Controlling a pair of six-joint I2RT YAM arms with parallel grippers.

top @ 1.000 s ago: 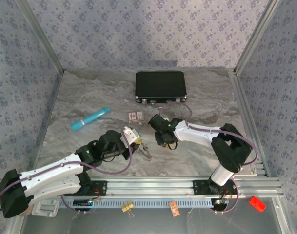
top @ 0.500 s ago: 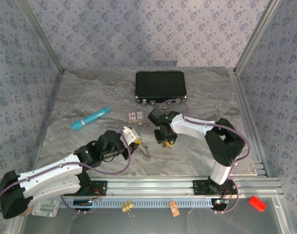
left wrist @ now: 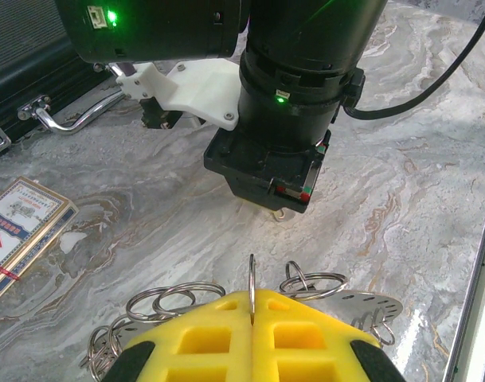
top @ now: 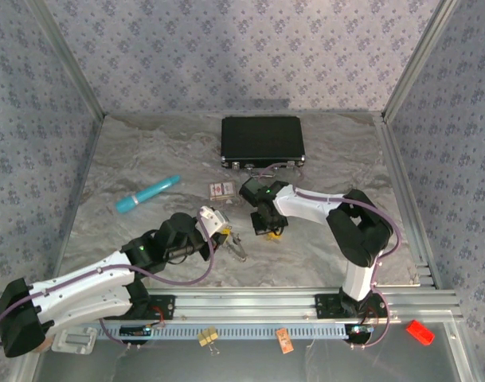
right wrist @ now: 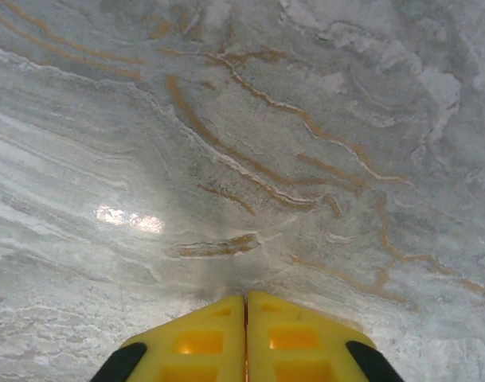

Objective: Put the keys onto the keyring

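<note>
We see the thin silvery metal keyring (left wrist: 252, 274) standing edge-on, pinched between our left gripper's (left wrist: 252, 298) yellow fingers; the right gripper's (right wrist: 245, 302) fingers are pressed together.

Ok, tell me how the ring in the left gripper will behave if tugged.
The ring is thin metal pinched edge-on by the left gripper, so it is probably stiff and light but may pivot or slip. The other rings beside it look bunched together, so they would likely drag along.

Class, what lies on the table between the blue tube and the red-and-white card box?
Nothing: the top view shows bare table between the blue tube and the card box.
</note>
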